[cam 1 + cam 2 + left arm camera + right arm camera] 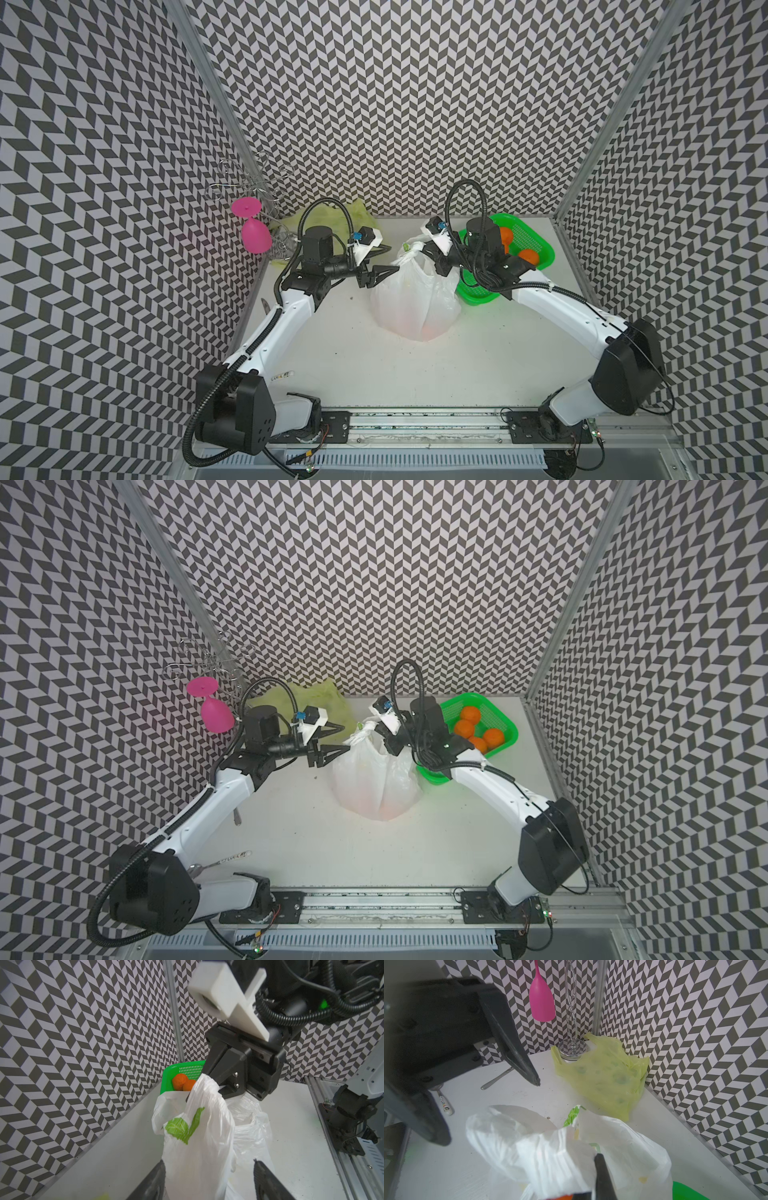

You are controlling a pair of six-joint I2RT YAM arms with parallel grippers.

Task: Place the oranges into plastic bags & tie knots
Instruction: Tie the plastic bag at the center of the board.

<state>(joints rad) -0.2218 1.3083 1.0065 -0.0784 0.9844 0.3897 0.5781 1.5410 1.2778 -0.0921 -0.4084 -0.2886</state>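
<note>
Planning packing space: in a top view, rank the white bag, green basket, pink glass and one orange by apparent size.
1. white bag and green basket: about alike; the right arm hides part of the basket.
2. pink glass.
3. orange.

One white bag, one yellow-green bag (two bags), four oranges in one green basket, one pink glass.
</note>
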